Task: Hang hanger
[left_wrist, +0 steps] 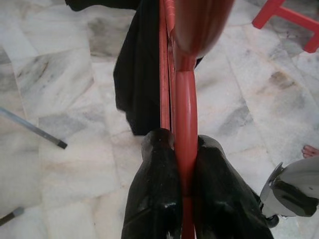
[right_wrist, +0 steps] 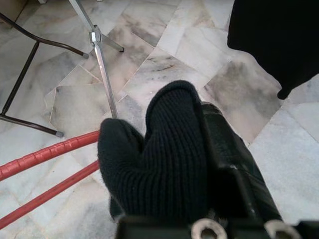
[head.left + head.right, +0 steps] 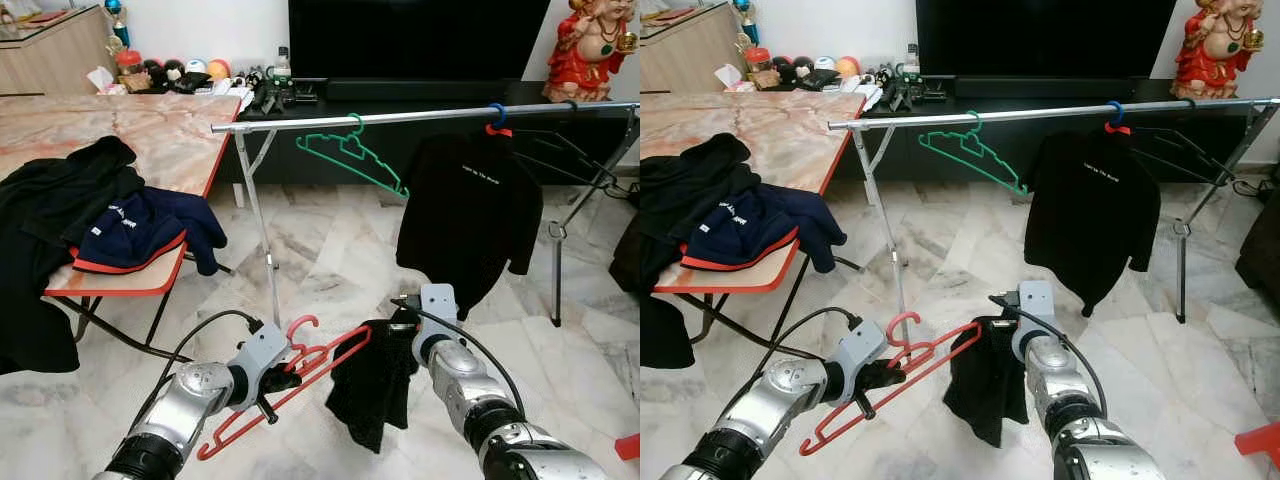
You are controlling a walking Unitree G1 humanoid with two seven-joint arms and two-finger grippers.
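My left gripper (image 3: 283, 379) is shut on a red plastic hanger (image 3: 320, 365) held low over the floor, its hook pointing up. In the left wrist view the hanger (image 1: 185, 124) runs between the two black fingers (image 1: 154, 194). A black knit garment (image 3: 375, 385) drapes beside the hanger's far end, and my right gripper (image 3: 405, 325) is shut on its upper edge; the knit cloth (image 2: 164, 154) covers the fingers in the right wrist view. Above stands a silver clothes rail (image 3: 420, 115) carrying an empty green hanger (image 3: 350, 155) and a hung black sweater (image 3: 468, 215).
A marble-topped folding table (image 3: 160, 140) on the left holds a black garment (image 3: 60, 195) and a navy one (image 3: 140, 230). The rail's legs (image 3: 262, 230) stand just ahead. A TV cabinet (image 3: 420, 90) and a red statue (image 3: 590, 50) are behind.
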